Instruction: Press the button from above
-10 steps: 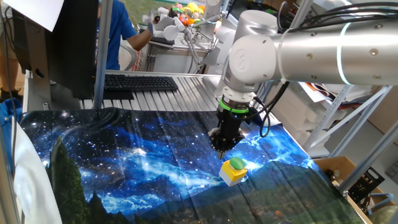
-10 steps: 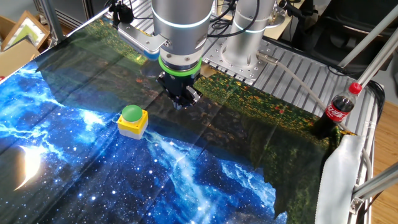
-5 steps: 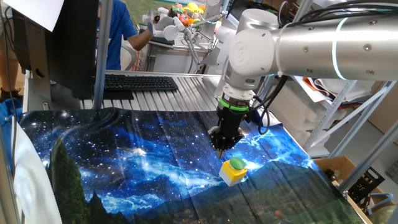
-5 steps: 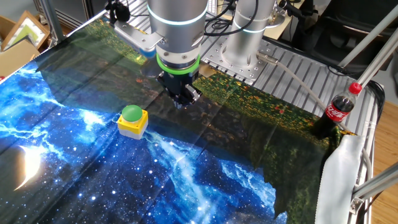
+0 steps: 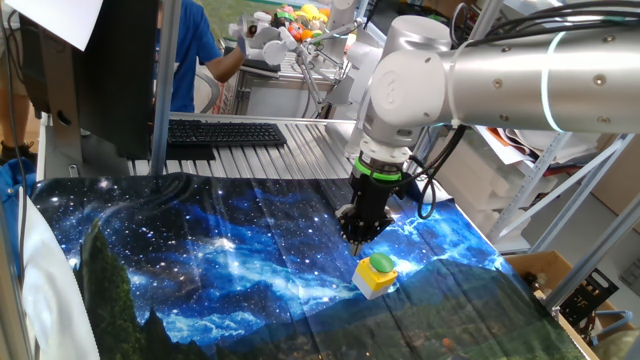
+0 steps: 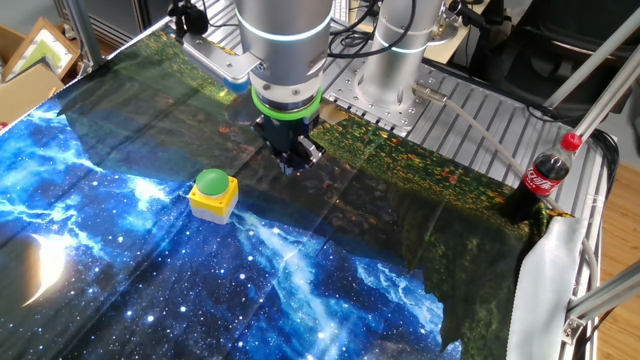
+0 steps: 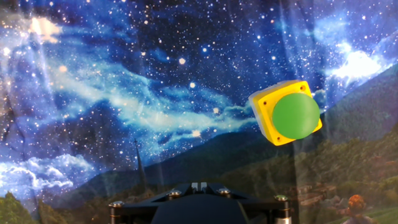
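The button (image 5: 381, 263) is a round green dome in a small yellow box (image 5: 372, 284) on the starry blue cloth. It also shows in the other fixed view (image 6: 211, 182) and at the right of the hand view (image 7: 296, 116). My gripper (image 5: 357, 238) points down and hangs above the cloth, just behind and beside the button, not over it. In the other fixed view the gripper (image 6: 293, 165) is to the right of the box and higher. In the hand view the fingertips (image 7: 199, 185) sit together at the bottom edge, holding nothing.
A cola bottle (image 6: 541, 178) stands at the cloth's right edge. A keyboard (image 5: 225, 132) lies on the metal table behind the cloth. A person in blue (image 5: 190, 50) stands at the back. A cardboard box (image 6: 30, 60) sits off the table's far left.
The gripper has not shifted in the other fixed view. The button has not moved.
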Robot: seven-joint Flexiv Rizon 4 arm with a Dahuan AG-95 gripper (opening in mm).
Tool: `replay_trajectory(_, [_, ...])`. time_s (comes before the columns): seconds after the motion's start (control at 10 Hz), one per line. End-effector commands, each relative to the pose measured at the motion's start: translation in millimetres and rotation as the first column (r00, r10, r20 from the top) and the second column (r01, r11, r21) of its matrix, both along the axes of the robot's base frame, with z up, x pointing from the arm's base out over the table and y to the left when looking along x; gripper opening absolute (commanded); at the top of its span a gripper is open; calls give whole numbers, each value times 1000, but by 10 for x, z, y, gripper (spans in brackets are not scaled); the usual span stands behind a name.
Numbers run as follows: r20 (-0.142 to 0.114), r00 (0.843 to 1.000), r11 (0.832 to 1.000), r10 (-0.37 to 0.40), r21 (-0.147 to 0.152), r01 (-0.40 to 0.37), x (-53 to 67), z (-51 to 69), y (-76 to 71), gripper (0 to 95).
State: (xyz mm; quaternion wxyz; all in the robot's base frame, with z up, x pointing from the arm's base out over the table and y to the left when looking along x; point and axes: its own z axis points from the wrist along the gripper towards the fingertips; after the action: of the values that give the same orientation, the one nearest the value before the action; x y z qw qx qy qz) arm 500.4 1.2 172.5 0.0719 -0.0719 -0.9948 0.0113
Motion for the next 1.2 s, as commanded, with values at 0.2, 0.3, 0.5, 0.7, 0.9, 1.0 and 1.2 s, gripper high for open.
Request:
replay_trajectory(0.2, [4, 1000, 1000, 3, 0, -3, -8, -4, -1, 0])
replay_trajectory(0.3, [4, 1000, 1000, -1, 0, 1, -8, -4, -1, 0])
replay_trajectory(0.5, [4, 1000, 1000, -9, -1, 9, -8, -4, -1, 0])
replay_trajectory(0.7, [4, 1000, 1000, -18, -1, 18, -8, -4, -1, 0])
replay_trajectory(0.9, [5, 999, 999, -40, -3, 40, -8, -4, -1, 0])
replay_trajectory(1.0, [5, 999, 999, -53, -3, 53, -8, -4, -1, 0])
replay_trajectory(1.2, [6, 999, 999, -48, -6, 48, -8, -4, -1, 0])
